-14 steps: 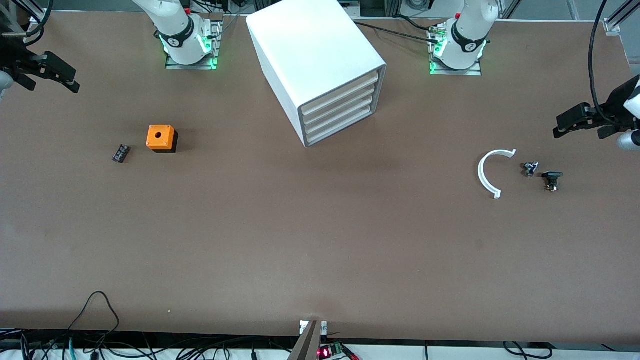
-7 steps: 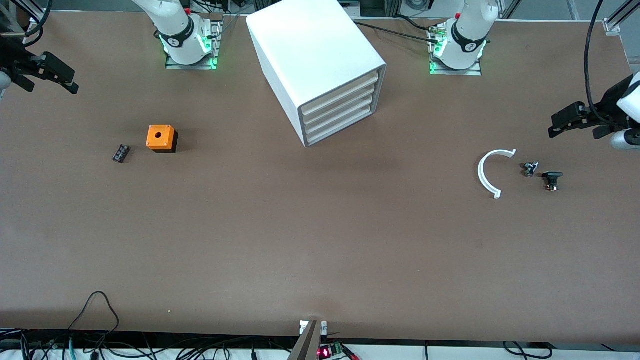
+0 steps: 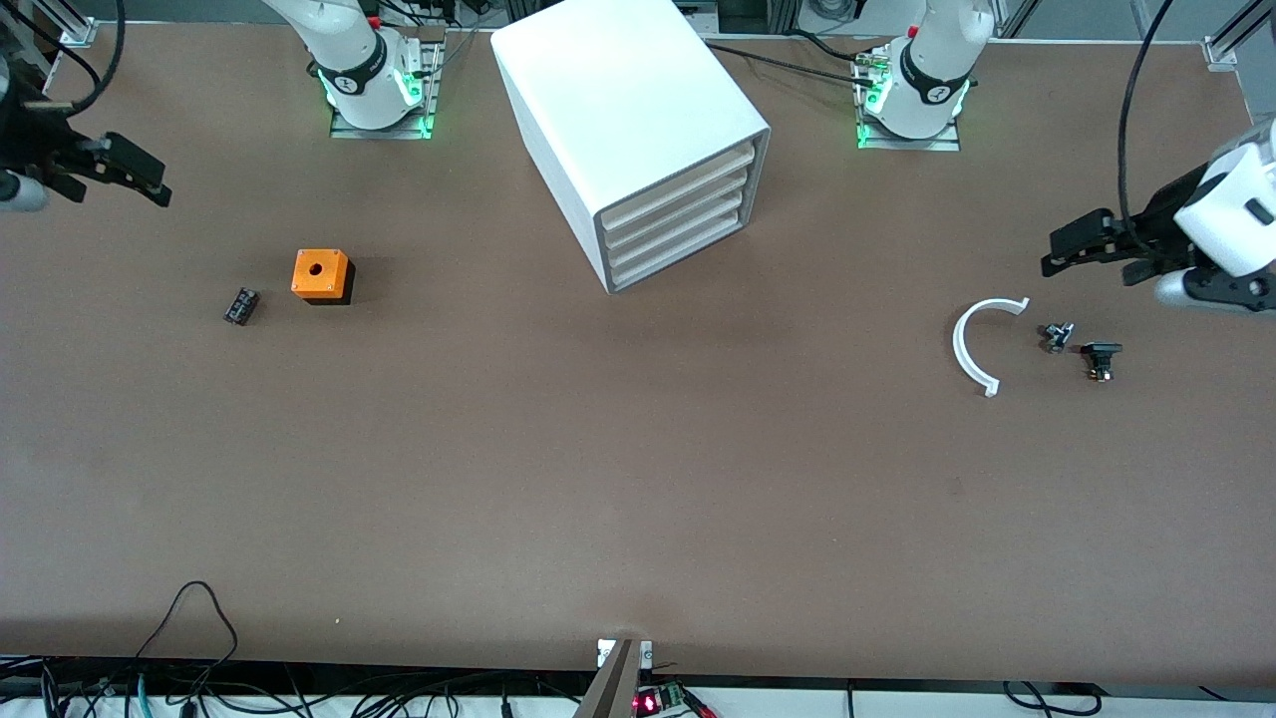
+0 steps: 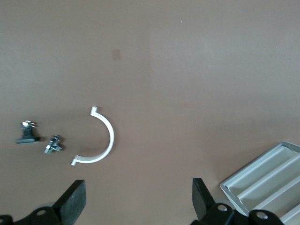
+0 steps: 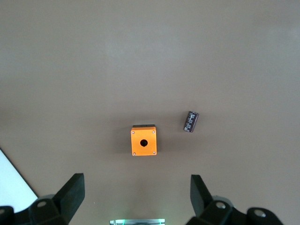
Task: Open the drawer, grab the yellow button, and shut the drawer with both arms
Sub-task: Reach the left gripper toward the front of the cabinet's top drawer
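Two wrist cameras give you what the high front camera cannot: each looks straight down between its own spread fingers. The left wrist view shows the left gripper wide open and holding nothing, above a white curved clip, a small metal piece and a black clamp-like piece, with a corner of the stacked drawer fronts at its edge. The right wrist view shows the right gripper just as wide and just as empty, above the orange cube and a small flat black part.

Only the front view shows you the whole white cabinet standing between the two bases. The drawer is the uppermost of its four and sits pushed in level with the others. You cannot tell where the button is.

Reading the front view as a clock centred on the cabinet, the cube lies at about eight o'clock and the clip at about four.

Both arms reach outward. The left gripper hangs over the table near the left arm's end, high above and a little to one side of the clip's group. The right gripper hangs near the right arm's end, at about ten o'clock from the cube.
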{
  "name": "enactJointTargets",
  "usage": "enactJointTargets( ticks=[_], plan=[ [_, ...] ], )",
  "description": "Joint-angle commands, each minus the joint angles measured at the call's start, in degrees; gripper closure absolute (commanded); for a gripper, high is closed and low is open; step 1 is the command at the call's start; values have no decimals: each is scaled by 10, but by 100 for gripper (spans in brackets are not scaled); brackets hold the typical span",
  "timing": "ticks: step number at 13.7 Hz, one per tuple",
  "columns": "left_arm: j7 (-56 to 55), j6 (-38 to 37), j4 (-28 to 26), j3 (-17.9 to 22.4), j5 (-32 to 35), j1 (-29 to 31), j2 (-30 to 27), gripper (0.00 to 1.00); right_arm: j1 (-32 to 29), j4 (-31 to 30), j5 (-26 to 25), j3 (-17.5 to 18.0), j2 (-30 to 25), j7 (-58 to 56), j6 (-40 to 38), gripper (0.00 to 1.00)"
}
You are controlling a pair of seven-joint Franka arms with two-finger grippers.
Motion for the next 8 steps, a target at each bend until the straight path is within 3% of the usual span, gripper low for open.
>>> enactJointTargets(
  ticks=[1,5,8],
  plan=[
    [12,6,-33,-21,-13,-26,28,0,19,66,8,6,81,-9,-11,0],
    [12,-4,-51,-36,-44,-26,66,0,23,85,11,6,98,-3,-38,0],
    [33,-24,-60,-36,-141,-23,101,0,25,87,11,6,98,-6,-37,0]
  ],
)
